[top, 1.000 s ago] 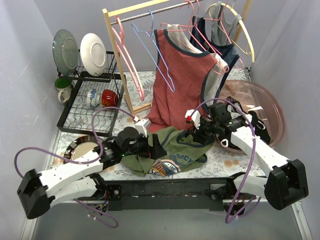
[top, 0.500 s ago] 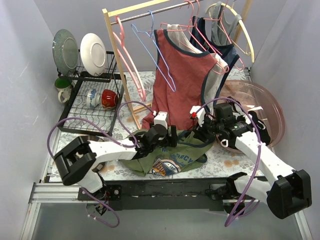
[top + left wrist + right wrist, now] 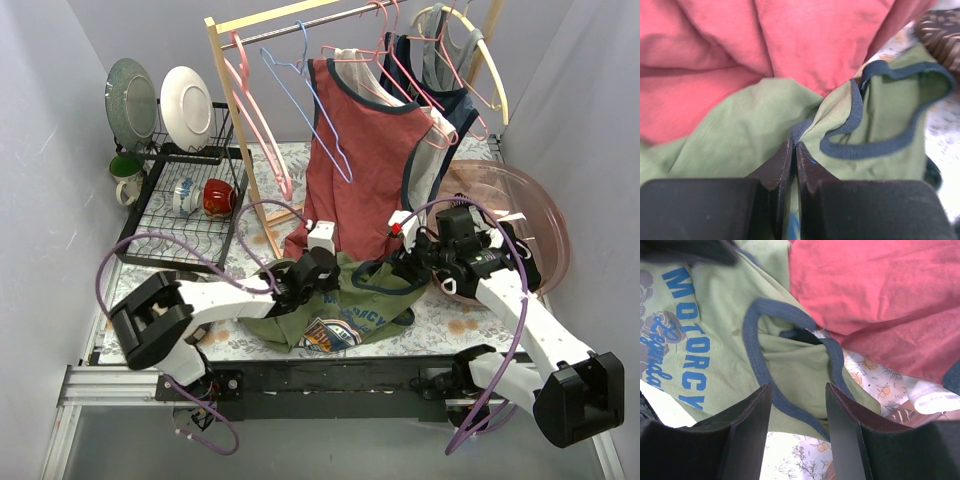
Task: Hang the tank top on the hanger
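The olive-green tank top (image 3: 352, 306) lies crumpled on the floral table in front of the arms, its blue chest print facing up. My left gripper (image 3: 334, 270) is shut on a fold of it by the navy trim (image 3: 855, 107), with green cloth pinched between the fingers (image 3: 785, 162). My right gripper (image 3: 392, 268) stands open just above the navy-edged strap loop (image 3: 754, 347), its jaws straddling it without touching. The light-blue wire hanger (image 3: 312, 112) hangs on the rail at the back, empty.
A rust-red tank top (image 3: 362, 150) hangs on the rail right behind the green one, its hem touching it. Pink hangers (image 3: 262, 125) and a cream hanger (image 3: 490, 70) share the rail. A dish rack (image 3: 180, 215) stands left, a pink basin (image 3: 535, 215) right.
My left arm swung right onto the tank top and its jaws closed on the cloth. The right gripper shifted slightly right and stayed open.
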Robot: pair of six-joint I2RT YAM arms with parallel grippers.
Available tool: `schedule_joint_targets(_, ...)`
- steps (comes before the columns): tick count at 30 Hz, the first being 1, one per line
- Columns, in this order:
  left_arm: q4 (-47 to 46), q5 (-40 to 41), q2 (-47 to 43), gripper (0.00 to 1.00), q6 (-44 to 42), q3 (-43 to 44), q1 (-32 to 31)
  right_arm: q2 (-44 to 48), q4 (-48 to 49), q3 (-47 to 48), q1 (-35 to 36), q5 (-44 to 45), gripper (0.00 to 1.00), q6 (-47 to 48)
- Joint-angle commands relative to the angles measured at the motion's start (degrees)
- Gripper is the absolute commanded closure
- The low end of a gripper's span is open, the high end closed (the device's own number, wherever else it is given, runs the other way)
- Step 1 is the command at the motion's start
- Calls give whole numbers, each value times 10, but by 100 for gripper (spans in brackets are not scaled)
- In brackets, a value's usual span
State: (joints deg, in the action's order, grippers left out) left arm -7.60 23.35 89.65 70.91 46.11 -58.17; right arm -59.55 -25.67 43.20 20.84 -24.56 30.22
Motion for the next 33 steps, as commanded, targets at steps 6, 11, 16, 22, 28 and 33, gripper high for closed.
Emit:
schedule_joint_targets(6, 84, 7, -271, 100, 50, -91, 5, 2, 2, -8, -6, 38, 44, 18)
schedule_joint_targets(11, 194, -30, -390, 100, 128, -154, 11, -14, 1, -7, -5, 41, 41, 22)
schedule_joint_targets(16, 243, -72, -512, 100, 203, -219, 13, -57, -10, -5, -1, -1, 41, 17)
schedule_joint_targets(22, 266, -152, -558, 100, 274, -265, 14, -113, 6, 18, 30, 73, 43, 1)
schedule_joint_targets(28, 280, -201, -564, 100, 286, -271, 13, -130, 4, 2, 30, 99, 59, 13)
schedule_joint_targets(33, 307, -176, -587, 100, 276, -245, 13, -116, -27, -2, 30, 64, 99, 52)
